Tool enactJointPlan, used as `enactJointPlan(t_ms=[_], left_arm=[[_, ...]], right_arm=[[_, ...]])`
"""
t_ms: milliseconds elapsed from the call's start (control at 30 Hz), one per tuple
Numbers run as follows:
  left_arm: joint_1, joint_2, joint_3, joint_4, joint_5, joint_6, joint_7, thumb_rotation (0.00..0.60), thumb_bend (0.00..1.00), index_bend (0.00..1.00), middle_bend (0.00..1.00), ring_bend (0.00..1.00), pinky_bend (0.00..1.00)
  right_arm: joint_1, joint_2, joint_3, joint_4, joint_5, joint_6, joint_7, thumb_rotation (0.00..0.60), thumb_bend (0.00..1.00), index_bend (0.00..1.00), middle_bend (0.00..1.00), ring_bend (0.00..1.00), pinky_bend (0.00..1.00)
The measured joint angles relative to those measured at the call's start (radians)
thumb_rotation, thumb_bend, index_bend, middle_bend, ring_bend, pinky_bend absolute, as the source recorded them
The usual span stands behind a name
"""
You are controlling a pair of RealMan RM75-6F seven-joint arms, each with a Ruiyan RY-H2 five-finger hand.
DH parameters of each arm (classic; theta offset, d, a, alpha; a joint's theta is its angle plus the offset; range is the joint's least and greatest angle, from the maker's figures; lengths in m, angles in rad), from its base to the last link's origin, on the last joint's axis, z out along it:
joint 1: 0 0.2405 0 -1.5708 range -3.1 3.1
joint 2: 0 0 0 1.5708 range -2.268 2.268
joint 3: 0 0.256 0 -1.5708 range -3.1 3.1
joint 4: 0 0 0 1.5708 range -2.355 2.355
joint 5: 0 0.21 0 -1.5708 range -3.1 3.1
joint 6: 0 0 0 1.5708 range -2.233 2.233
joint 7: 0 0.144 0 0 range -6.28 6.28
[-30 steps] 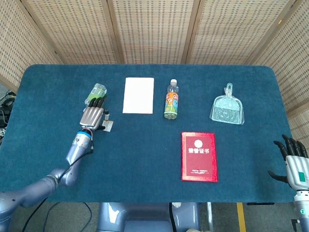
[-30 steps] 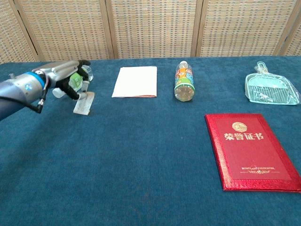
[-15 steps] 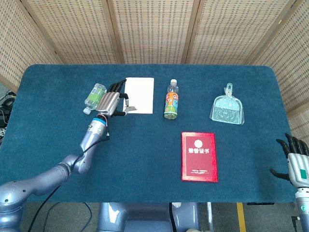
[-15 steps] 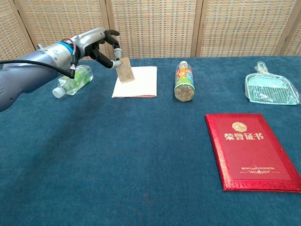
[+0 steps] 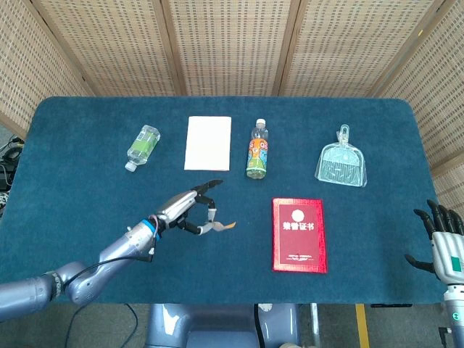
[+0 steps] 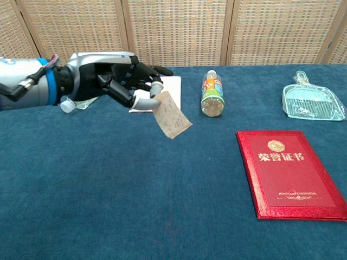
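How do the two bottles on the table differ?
The green bottle lies aslant at the table's left, its cap toward the near edge; the colourful bottle lies near the middle, straight, with its cap toward the far edge. The green bottle has a plain green label, while the colourful bottle has an orange, blue and green one. Both are small clear plastic bottles lying on their sides, neither touched by a robot hand.

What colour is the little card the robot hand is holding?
The card is tan with faint speckles, pinched by the left hand; the chest view shows it best.
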Motion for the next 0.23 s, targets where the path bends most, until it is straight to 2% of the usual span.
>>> enactJointPlan(t_ms=[100, 233], left_arm=[[0.013, 0.052, 0.038, -0.065, 0.055, -0.032, -0.052, 0.600, 0.44, 0.71, 0.00, 0.00, 0.00], [0.015, 0.074, 0.069, -0.092, 0.091, -0.046, -0.082, 0.600, 0.44, 0.71, 0.00, 0.00, 0.00]], right_arm=[[-0.002, -0.001, 0.002, 0.002, 0.002, 0.004, 0.002, 0.600, 0.00, 0.15, 0.00, 0.00, 0.00], [-0.004, 0.000, 0.001, 0.001, -0.001, 0.007, 0.003, 0.600, 0.00, 0.15, 0.00, 0.00, 0.00]])
